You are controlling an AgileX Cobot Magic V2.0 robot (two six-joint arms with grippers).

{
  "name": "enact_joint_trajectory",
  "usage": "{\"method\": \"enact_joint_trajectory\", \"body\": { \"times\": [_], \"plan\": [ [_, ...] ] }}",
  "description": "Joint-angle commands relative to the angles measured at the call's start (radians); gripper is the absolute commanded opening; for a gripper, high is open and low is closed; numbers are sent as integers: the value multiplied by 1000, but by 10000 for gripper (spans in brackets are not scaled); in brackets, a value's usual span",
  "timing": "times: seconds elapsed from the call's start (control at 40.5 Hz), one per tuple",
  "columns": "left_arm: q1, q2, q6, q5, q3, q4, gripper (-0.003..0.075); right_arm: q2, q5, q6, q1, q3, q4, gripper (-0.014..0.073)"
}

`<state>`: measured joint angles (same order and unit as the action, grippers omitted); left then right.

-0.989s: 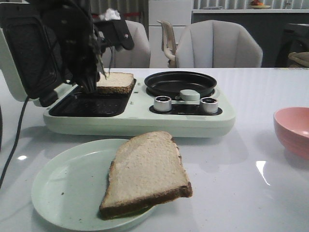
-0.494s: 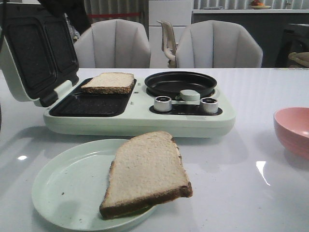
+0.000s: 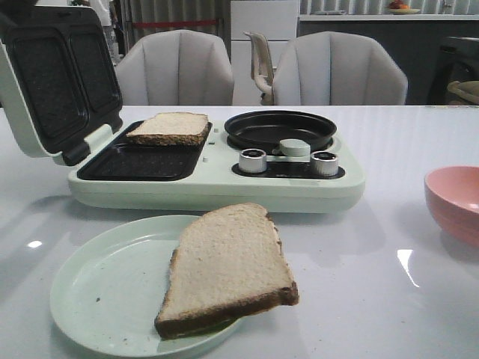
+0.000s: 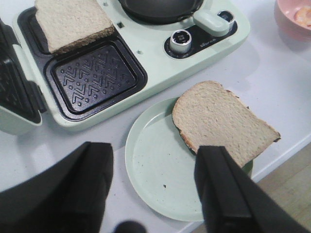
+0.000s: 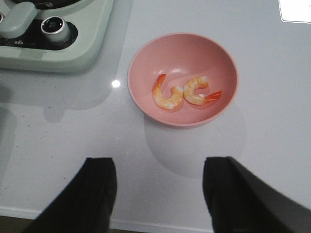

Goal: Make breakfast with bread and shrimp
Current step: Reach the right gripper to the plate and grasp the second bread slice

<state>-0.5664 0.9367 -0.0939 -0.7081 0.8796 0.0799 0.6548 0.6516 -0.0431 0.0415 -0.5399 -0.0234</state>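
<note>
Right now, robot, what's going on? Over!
Left gripper and right gripper open, empty. One bread slice in sandwich maker, other on plate. Two shrimp in bowl. Nothing blocking.

One bread slice (image 3: 169, 127) is being held in the breakfast maker (image 3: 217, 178)'s rear tray; another (image 3: 226, 268) is lying on the plate (image 3: 97, 299) in front; shrimp (image 5: 183, 92) are sitting in the bowl (image 3: 453, 202) at right.

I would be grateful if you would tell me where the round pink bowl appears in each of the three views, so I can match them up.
Front view: the round pink bowl is cut off by the right edge, at mid-height.
Left wrist view: only part of it shows, in the upper right corner.
Right wrist view: the whole bowl sits near the centre, holding two curled orange-pink shrimp.
Shared landmark: the silver control knob on the pale green breakfast maker.
</note>
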Motion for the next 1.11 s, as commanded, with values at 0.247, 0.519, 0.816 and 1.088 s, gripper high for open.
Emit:
{"method": "enact_joint_trajectory", "body": {
  "times": [0.247,0.519,0.816,1.088],
  "plan": [
    [-3,-270,-6,116,-162,18,425,8,-76,7,-5,-36,2,505],
    [-3,-288,-6,116,-172,18,425,8,-77,7,-4,-36,-54,505],
    [-3,-288,-6,116,-172,18,425,152,90,212,55,-82,-393,505],
    [-3,-288,-6,116,-172,20,425,430,103,518,177,-89,-825,505]
  ]
}}
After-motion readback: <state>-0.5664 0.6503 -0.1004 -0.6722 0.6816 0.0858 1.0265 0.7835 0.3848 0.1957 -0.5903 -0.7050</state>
